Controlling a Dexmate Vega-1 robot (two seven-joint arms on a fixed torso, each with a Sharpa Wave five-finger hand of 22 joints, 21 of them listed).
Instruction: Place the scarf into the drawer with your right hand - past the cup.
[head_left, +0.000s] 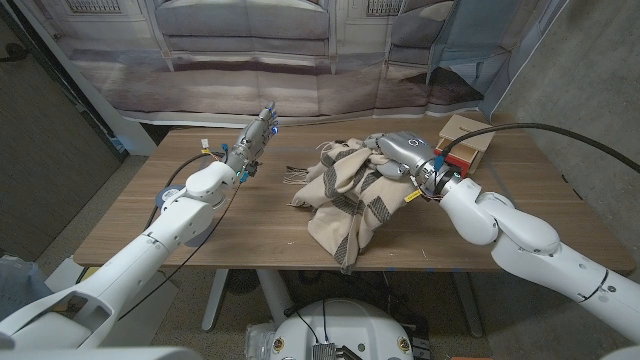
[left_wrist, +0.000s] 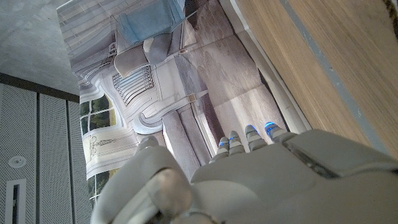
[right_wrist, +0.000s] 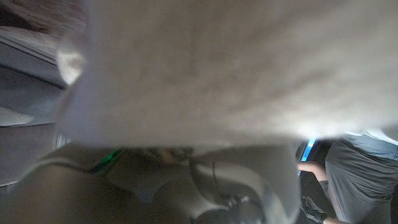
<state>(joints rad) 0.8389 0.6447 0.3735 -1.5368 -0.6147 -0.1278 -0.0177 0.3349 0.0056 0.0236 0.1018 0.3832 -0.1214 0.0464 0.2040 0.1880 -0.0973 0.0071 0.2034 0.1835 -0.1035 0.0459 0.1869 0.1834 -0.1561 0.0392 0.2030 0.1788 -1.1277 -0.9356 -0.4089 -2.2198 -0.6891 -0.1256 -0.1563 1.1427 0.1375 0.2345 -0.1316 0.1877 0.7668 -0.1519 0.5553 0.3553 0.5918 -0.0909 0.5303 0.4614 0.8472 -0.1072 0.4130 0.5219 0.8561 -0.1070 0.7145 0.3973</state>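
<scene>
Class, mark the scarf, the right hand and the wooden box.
scarf (head_left: 345, 200), head view, striped middle fold.
right hand (head_left: 400, 150), head view, back of hand.
wooden box (head_left: 468, 133), head view, its top face.

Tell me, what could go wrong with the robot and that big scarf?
1. The scarf is a loose heap with a tail hanging past the table's front edge, so while the right hand holds it up, part may drag or slip free.
2. Cloth covers the right wrist camera, so that hand works half blind.
3. The cardboard box sits right behind the right hand and could get bumped.
</scene>
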